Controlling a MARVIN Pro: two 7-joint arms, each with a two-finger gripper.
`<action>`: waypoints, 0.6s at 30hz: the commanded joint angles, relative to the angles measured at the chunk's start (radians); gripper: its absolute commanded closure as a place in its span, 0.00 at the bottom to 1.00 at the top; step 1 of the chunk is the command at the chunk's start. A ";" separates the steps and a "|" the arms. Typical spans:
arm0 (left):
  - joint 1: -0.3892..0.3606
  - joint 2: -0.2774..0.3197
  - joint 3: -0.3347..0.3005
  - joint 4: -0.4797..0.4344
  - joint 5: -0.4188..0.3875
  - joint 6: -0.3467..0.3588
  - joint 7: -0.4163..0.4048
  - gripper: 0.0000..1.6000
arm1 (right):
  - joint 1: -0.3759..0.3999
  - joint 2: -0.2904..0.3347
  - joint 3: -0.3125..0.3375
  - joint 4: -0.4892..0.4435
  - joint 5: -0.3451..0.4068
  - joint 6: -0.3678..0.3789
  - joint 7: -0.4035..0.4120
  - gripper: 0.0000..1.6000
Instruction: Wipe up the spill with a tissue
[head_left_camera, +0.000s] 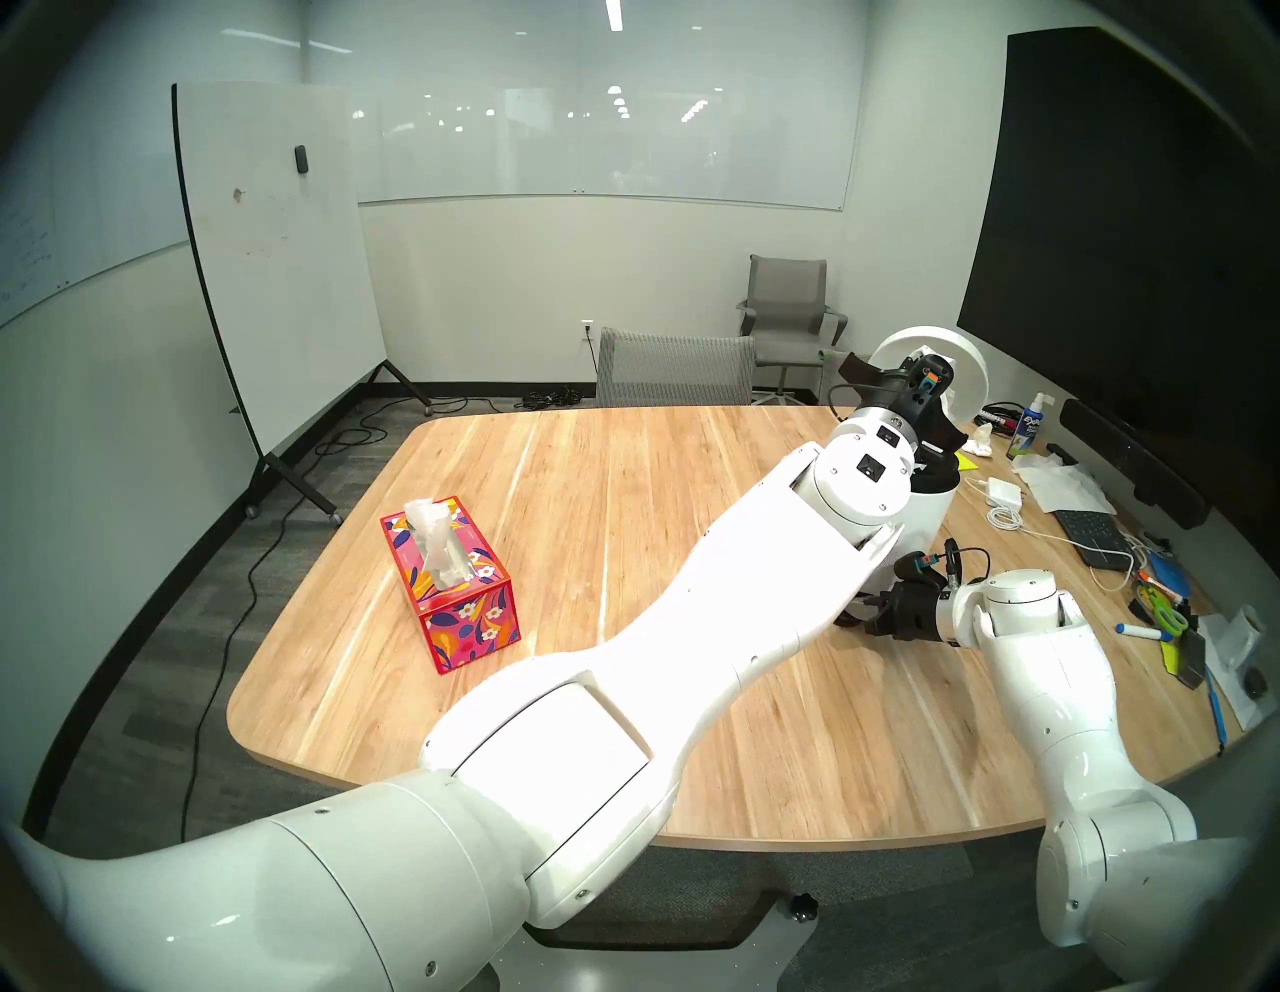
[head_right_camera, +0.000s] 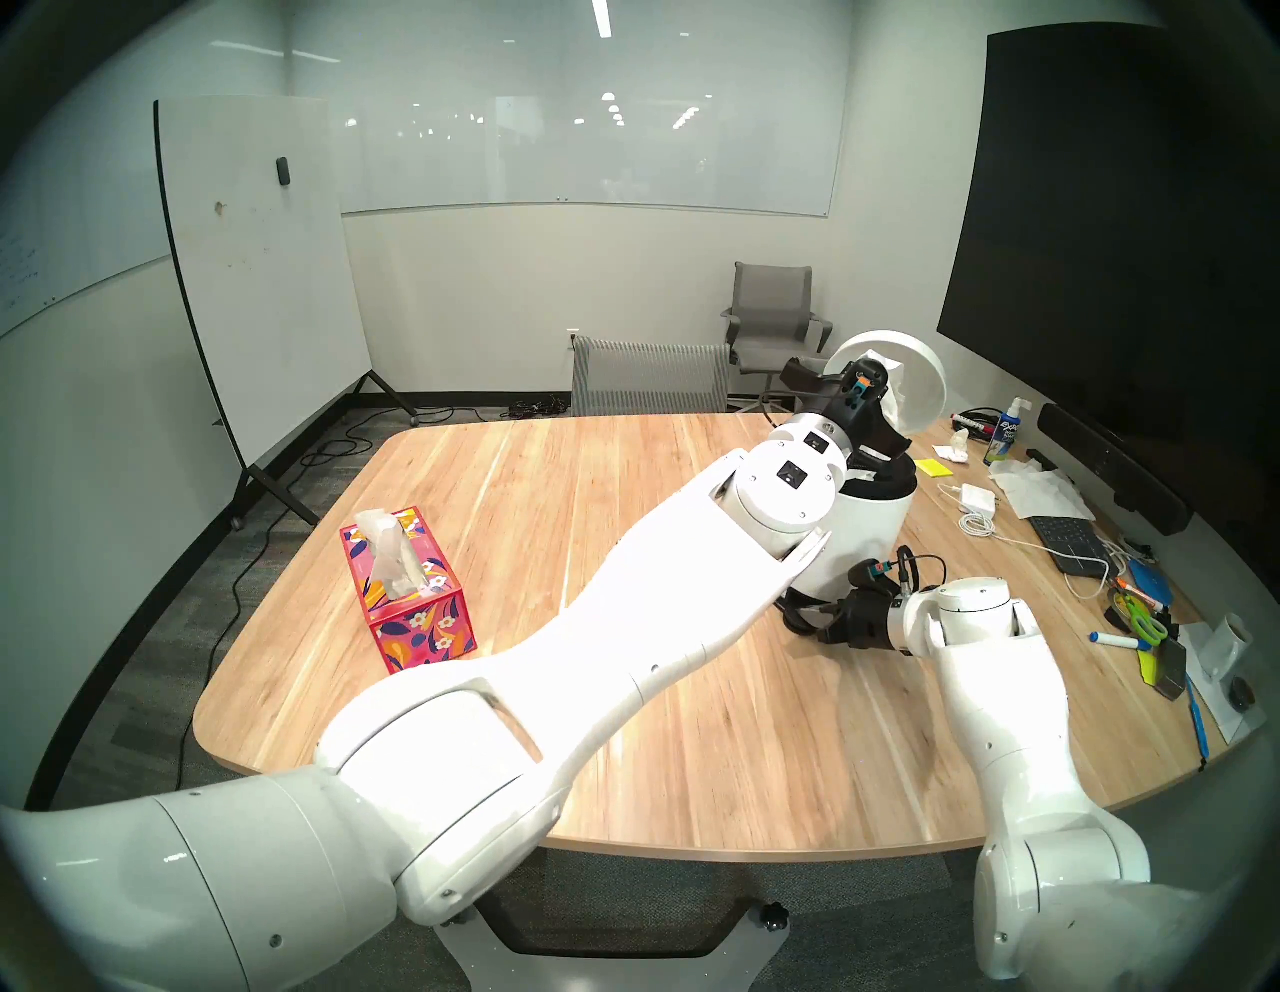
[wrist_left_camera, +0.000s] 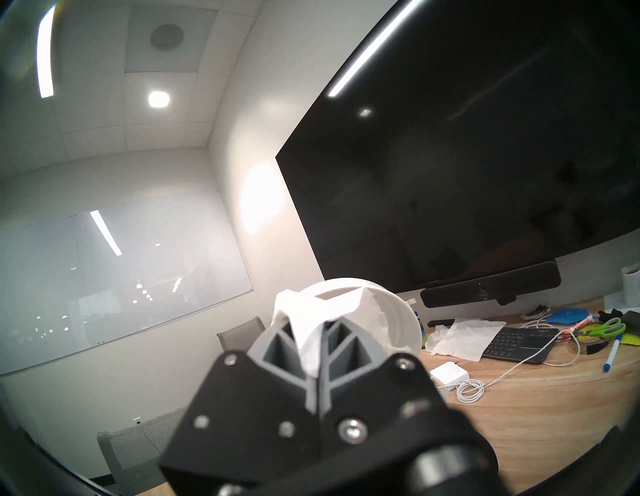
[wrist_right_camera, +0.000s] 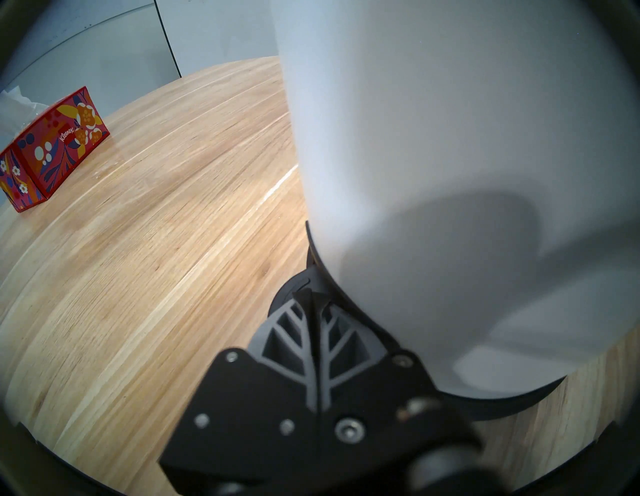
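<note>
At desk's far right corner: tissue (wrist_left_camera: 313, 332) over open white bin (head_left_camera: 925, 516).
Left gripper (wrist_left_camera: 317, 341) clamped on tissue; right gripper (wrist_right_camera: 313, 301) closed, empty, at bin's pedal.

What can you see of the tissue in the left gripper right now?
The tissue is a thin, white, wrinkled paper sheet, crumpled and pinched between the shut grey fingers of the left gripper. Its loose ends fan out past the fingertips. It is held up in front of the raised round lid of the white bin; whether it is wet cannot be told.
</note>
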 joint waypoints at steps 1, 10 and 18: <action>-0.071 -0.025 0.038 0.030 -0.052 -0.032 0.025 1.00 | -0.033 0.011 -0.006 0.021 -0.018 0.011 -0.017 1.00; -0.107 -0.025 0.080 0.098 -0.129 -0.065 0.060 1.00 | -0.033 0.011 -0.006 0.021 -0.017 0.010 -0.016 1.00; -0.152 -0.025 0.101 0.128 -0.186 -0.071 0.071 1.00 | -0.032 0.011 -0.006 0.021 -0.015 0.009 -0.015 1.00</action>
